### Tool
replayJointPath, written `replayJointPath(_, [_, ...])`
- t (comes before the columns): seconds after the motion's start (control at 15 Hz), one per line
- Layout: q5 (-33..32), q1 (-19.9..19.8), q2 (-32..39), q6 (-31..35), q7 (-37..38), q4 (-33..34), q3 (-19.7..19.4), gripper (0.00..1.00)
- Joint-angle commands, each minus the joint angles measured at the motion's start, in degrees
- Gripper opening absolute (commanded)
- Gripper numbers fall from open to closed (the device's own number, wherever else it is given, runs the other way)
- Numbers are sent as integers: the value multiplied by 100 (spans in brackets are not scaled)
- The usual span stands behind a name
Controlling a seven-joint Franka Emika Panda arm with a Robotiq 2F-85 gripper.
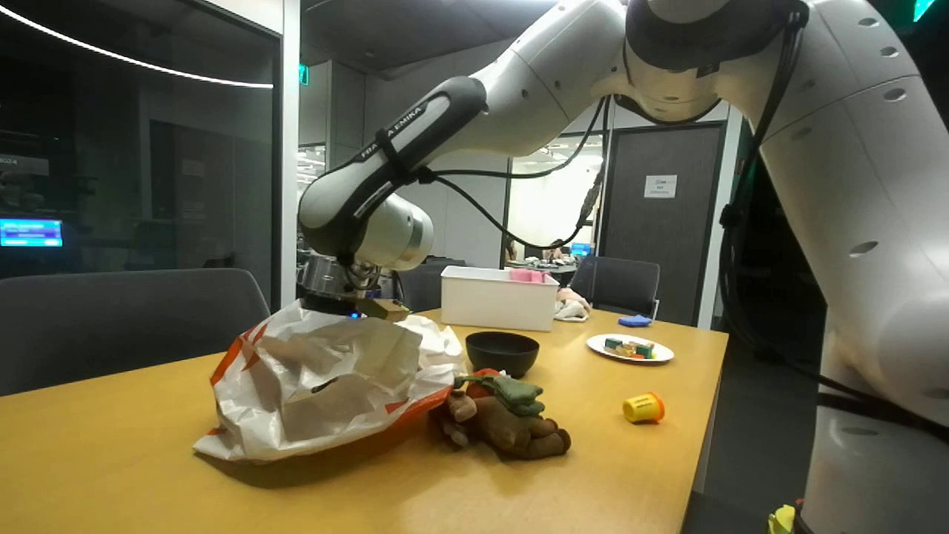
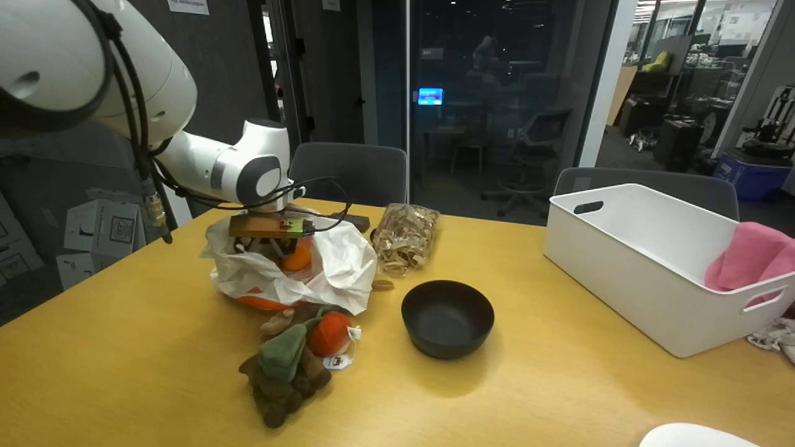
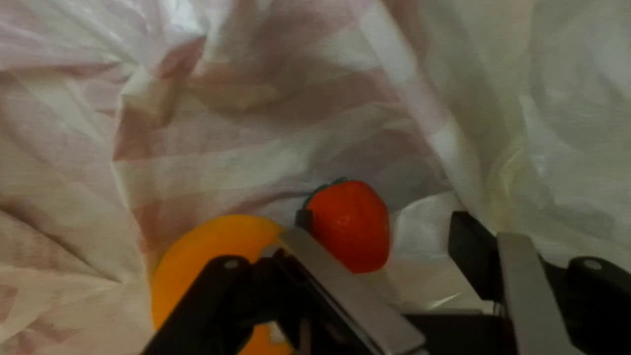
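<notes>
crinkled thin plastic bag (image 1: 334,363) gleaming around the jaws, smooth red fruit (image 3: 352,227) shining beside them, jaws showing matt black and dull grey, plush toy (image 1: 508,419) looking soft nearby, satin bowl (image 2: 447,316) and smooth plastic bin (image 2: 621,282) standing farther off, wood-look counter (image 1: 593,475) reflecting light beneath

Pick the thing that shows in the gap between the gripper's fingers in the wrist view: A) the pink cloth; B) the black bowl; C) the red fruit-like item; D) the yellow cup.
C, because in the wrist view the red fruit-like item shows between the fingers of the open gripper, inside the white bag; whether either finger touches it cannot be told.
</notes>
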Motion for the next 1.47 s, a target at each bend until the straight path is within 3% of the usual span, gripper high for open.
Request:
replayJointPath(0.0, [639, -212, 378, 486, -551, 134, 404, 100])
replayJointPath(0.33, [544, -287, 791, 821, -795, 143, 460, 100])
replayJointPath(0.4, [564, -339, 828, 902, -903, 143, 513, 75])
replayJointPath(0.47, [583, -398, 850, 959, -1024, 148, 588, 75])
replayJointPath(0.87, [428, -361, 591, 927, -895, 90, 614, 29])
replayJointPath(0.93, [355, -302, 535, 899, -807, 80, 560, 25])
replayJointPath(1.4, [-350, 24, 161, 624, -353, 39, 287, 25])
